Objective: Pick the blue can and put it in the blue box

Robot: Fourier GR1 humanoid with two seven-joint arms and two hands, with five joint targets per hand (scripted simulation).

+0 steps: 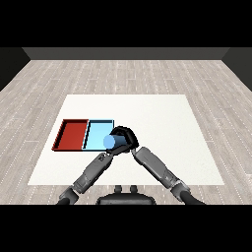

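Note:
The blue can (pixel 110 141) is tipped with its round end toward the left, at the near right corner of the light blue tray (pixel 97 130). My right hand (pixel 126 136) is curled round the can from the right. My left forearm reaches up to the same spot, and my left hand (pixel 118 149) shows only as a dark patch just below the can, merged with the right hand. I cannot tell whether the can touches the tray or hangs above it.
A red tray (pixel 72 134) lies directly left of the blue tray, sharing a side with it. Both trays sit on the left half of the white table (pixel 162 128), whose near edge runs just below my forearms.

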